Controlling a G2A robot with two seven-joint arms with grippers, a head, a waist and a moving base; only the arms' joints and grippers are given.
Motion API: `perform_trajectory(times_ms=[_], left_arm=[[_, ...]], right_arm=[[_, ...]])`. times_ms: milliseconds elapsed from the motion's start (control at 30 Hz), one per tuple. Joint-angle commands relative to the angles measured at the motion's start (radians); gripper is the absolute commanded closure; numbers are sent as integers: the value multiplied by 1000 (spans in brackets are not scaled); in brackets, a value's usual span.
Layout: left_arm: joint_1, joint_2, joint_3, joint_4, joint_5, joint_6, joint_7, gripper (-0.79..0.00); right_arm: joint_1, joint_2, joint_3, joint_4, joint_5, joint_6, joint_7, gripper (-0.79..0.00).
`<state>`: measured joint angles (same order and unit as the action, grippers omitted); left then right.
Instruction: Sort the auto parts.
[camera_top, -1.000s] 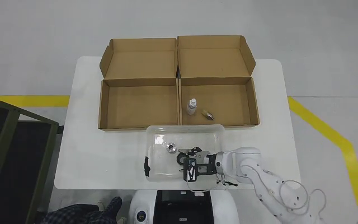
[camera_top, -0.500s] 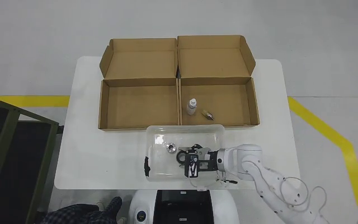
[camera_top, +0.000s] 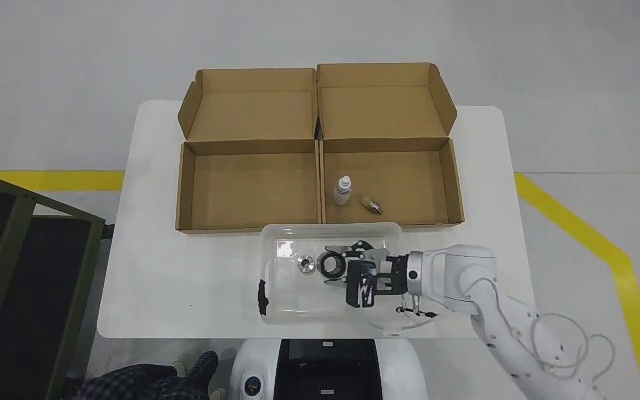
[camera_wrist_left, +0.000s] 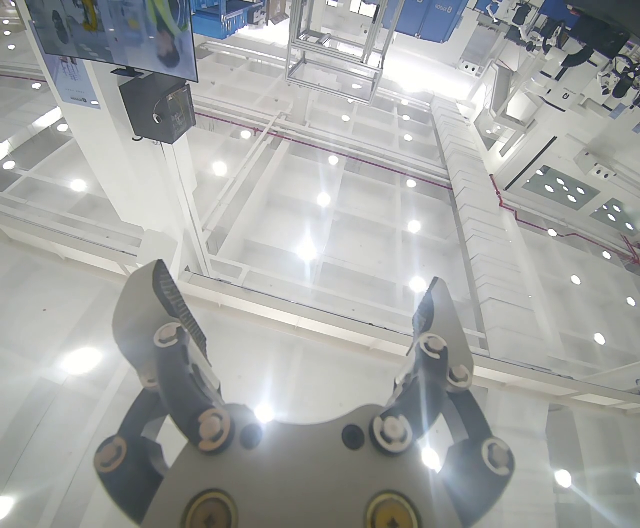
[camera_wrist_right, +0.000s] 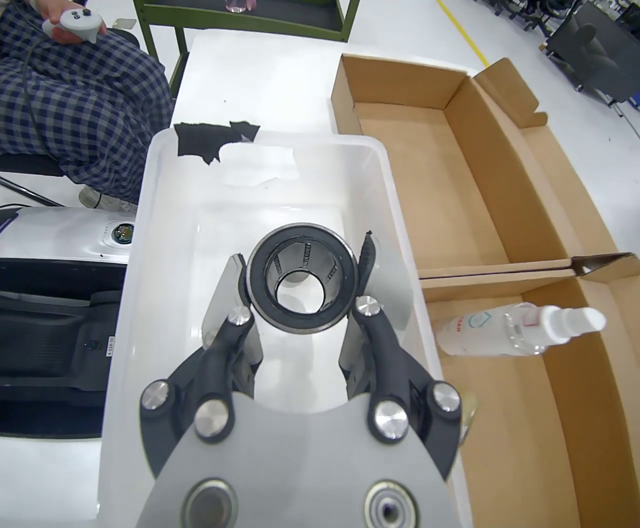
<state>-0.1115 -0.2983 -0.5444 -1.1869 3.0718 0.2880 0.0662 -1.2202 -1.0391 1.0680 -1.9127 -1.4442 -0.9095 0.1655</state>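
- Right wrist view: the right end effector (camera_wrist_right: 303, 257) is gripping a black ring-shaped bearing (camera_wrist_right: 257, 300), one finger pressing on each side of its outer wall, with the bore facing the camera.
- The bearing is hanging over the inside of the clear bin (camera_wrist_right: 400, 210), near the bin's middle. It is not touching the bin floor.
- A strip of black tape (camera_wrist_right: 210, 140) is sticking to the bin's rim at the end away from the end effector.
- In the top view, a small silver part (camera_top: 303, 265) is lying in the bin, just beside the bearing.
- The bin is sitting on the white tabletop (camera_top: 160, 250), in front of two open cardboard boxes standing side by side.
- A white bottle (camera_wrist_right: 500, 327) is standing upright in the right box (camera_wrist_right: 500, 425), close to the wall shared with the left box (camera_wrist_right: 440, 165).
- A small brass part (camera_top: 372, 206) is lying near the bottle in the same box.
- The left end effector (camera_wrist_left: 295, 280) is pointing up at the ceiling, its fingers spread wide and holding nothing.
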Motion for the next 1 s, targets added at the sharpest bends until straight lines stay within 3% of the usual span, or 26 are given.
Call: perform_trajectory(times_ms=[0, 500, 967], left_arm=[[0, 0, 0, 0, 0, 0, 0, -785], [0, 0, 0, 0, 0, 0, 0, -785], [0, 0, 0, 0, 0, 0, 0, -785]], right_arm=[[11, 1, 12, -7, 3, -6, -6, 0], [148, -1, 65, -66, 46, -2, -63, 0], [251, -17, 31, -79, 61, 43, -113, 0]])
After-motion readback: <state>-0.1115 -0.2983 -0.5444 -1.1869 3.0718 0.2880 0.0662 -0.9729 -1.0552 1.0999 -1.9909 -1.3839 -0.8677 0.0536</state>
